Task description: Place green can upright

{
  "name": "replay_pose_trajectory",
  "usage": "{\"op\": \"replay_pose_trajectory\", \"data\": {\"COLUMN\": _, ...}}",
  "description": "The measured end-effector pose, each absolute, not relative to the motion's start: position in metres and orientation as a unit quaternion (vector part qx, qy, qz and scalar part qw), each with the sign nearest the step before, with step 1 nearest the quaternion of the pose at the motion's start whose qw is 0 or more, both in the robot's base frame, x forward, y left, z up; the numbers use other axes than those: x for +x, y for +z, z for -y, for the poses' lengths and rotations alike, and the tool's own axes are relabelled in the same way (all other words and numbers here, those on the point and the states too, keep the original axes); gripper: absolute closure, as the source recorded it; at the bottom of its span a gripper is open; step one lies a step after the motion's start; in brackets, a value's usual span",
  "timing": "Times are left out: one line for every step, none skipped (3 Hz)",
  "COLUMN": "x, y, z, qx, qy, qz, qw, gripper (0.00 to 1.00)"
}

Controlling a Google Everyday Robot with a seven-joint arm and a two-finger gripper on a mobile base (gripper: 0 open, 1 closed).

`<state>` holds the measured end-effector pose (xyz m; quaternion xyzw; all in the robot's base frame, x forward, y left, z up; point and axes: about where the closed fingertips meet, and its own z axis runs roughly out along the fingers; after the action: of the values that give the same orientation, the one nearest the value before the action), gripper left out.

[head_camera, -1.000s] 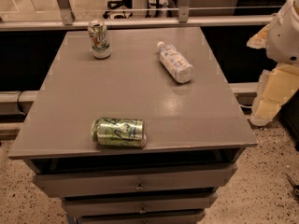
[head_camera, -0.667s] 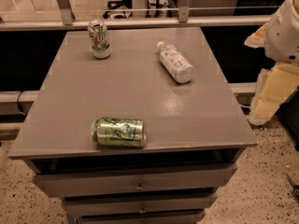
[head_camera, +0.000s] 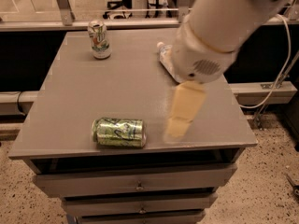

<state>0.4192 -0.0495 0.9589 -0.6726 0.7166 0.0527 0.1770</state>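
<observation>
ok so the end effector is just a smeary cream blur hanging right of the green can. Back beyond the can, the arm covers most of the white bottle and runs off the top edge.

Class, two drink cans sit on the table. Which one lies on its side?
The green can, near the front edge, with the claw just to its right. The white can at the back stands upright.
</observation>
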Motion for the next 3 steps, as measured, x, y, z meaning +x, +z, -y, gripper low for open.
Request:
{"op": "replay_pose_trajectory", "data": {"x": 0.407, "y": 0.941, "z": -0.001, "qx": -0.686, "qy": 0.072, "qz": -0.706, "qw": 0.162, "gripper": 0.00}}
{"op": "replay_pose_trajectory", "data": {"x": 0.399, "y": 0.919, "z": -0.042, "qx": -0.685, "qy": 0.079, "qz": -0.708, "qw": 0.154, "gripper": 0.00}}
{"op": "replay_pose_trajectory", "data": {"x": 0.402, "y": 0.889, "z": -0.081, "qx": -0.673, "qy": 0.082, "qz": -0.719, "qw": 0.151, "gripper": 0.00}}
